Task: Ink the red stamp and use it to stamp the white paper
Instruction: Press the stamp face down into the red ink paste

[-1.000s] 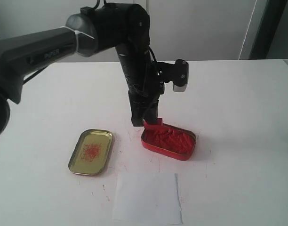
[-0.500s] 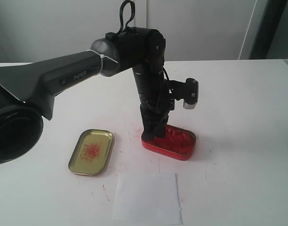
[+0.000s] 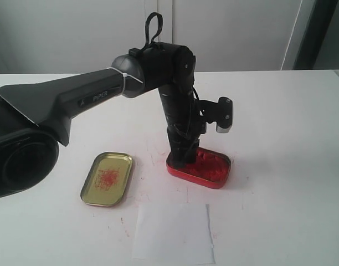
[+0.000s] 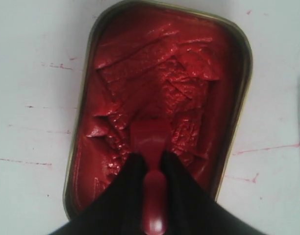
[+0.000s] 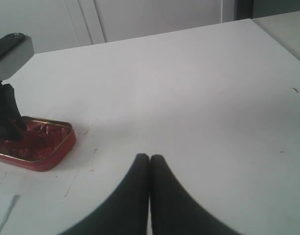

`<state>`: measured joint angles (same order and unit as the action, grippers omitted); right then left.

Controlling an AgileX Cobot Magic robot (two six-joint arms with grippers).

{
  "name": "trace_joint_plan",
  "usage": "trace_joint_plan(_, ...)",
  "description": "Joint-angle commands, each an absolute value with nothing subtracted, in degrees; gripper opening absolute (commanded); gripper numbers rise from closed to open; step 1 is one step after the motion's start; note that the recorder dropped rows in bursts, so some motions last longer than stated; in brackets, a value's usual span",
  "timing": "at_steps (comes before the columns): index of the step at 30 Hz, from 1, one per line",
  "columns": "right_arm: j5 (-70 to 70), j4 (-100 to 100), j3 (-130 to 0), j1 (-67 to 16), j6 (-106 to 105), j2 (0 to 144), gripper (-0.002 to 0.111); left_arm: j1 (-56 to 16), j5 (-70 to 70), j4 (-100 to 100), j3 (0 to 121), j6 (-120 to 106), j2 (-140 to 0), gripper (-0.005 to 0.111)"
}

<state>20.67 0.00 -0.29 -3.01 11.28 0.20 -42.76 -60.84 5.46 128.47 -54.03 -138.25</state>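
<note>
My left gripper [image 4: 150, 159] is shut on the red stamp [image 4: 151, 142], holding its knob between the black fingers. The stamp's base is pressed down into the red ink paste of the oval red tin [image 4: 160, 88]. In the exterior view the left gripper [image 3: 183, 160] stands upright over the left part of the red tin [image 3: 211, 172], and the stamp is hidden behind the fingers. The white paper [image 3: 174, 231] lies flat near the front edge, apart from the tin. My right gripper [image 5: 150, 157] is shut and empty over bare table, well away from the red tin [image 5: 35, 144].
The oval gold lid [image 3: 107, 178], smeared with red inside, lies left of the tin. Red ink streaks mark the white table [image 3: 280, 133] around the tin. The left arm [image 3: 75, 100] reaches in from the left side.
The left gripper has moved right over the tin and come down, pushing the stamp into the paste. The stamp, visible at the tin's edge before, is now hidden in the exterior view.
</note>
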Motion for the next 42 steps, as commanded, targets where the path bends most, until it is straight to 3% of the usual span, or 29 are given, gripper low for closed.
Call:
trace_joint_plan(1,20.1,0.0,0.0,-2.9,11.3,0.0,0.0,-43.0,-61.7,6.7,128.6,-53.7,-139.9,0.0)
trace_joint_plan(29,20.1,0.0,0.0,-2.9,11.3,0.0,0.0,-42.9,-64.6,5.7,128.6,-53.8,-144.7,0.0)
trace_joint_plan(42,20.1,0.0,0.0,-2.9,11.3,0.0,0.0,-43.0,-61.4,4.8,128.7,-53.8,-138.2,0.0)
